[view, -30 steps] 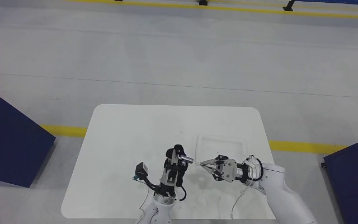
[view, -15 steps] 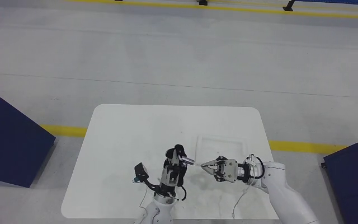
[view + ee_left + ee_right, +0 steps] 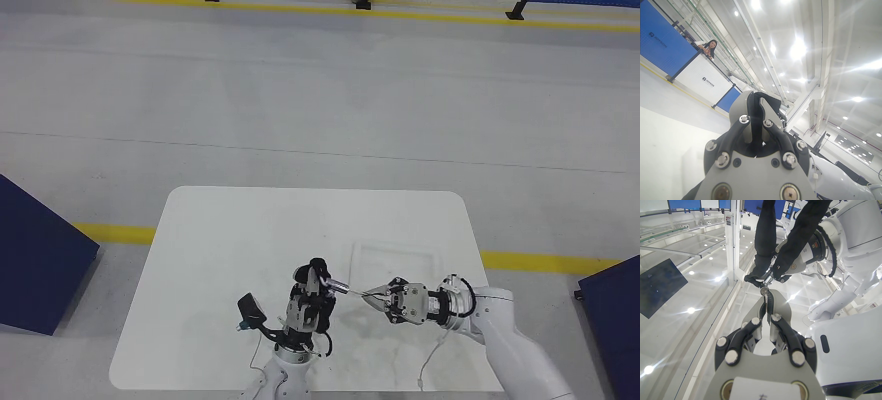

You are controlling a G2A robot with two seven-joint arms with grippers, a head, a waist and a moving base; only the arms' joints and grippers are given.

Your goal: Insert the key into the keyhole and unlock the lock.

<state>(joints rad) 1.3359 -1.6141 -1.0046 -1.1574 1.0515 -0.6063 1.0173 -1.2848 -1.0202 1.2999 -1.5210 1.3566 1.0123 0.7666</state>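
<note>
The right gripper (image 3: 766, 297) is closed on the key (image 3: 765, 304), the thin blade pinched edge-on between its pads and sticking out past the fingertips. The left gripper (image 3: 755, 106) is clamped on the black cable (image 3: 753, 111) of the lock (image 3: 768, 280). It holds the silver cylinder (image 3: 336, 287) in the air above the tabletop (image 3: 230, 260), with its round face turned toward the key.

In the right wrist view the key's tip meets the keyhole (image 3: 763, 291). Whether it has entered or only rests on the face cannot be told.

The step in hand looks like insertion, and it depends on alignment more than force. The blade should run along the cylinder's axis and its flat should match the slot before any push. The push itself should be slow and straight.

The lock is held by its soft cable (not by the metal body), so it will likely swing or twist away under pressure. The left arm would do best to stay rigid while the right arm feeds the key in small advances.

If the cylinder tips aside, the right arm should back off and line up again; pressing harder could make the key slip in the pads or bend.

The turn should wait until the key is fully in. It should come from the wrist rolling about the key's own axis, with the left gripper resisting the twist.
</note>
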